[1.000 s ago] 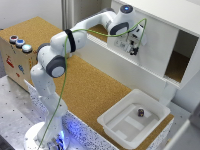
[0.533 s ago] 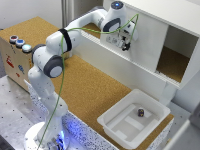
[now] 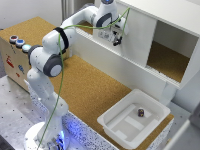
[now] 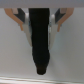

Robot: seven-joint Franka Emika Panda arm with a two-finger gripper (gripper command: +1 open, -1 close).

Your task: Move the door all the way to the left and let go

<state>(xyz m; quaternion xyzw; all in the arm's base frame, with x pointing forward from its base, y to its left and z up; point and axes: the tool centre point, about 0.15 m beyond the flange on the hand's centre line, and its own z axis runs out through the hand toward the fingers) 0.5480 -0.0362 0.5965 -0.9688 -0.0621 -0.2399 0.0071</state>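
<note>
Jaws blurred against door; grip unclear.

the gripper hung before the door; the opening lay toward the exterior view's right, the tray well below.

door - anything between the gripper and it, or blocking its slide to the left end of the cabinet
Nothing visible does. In the exterior view the gripper is right at the door, with no object between them. No object shows along the cabinet front on that view's left. The tray sits lower, clear of the track.
</note>
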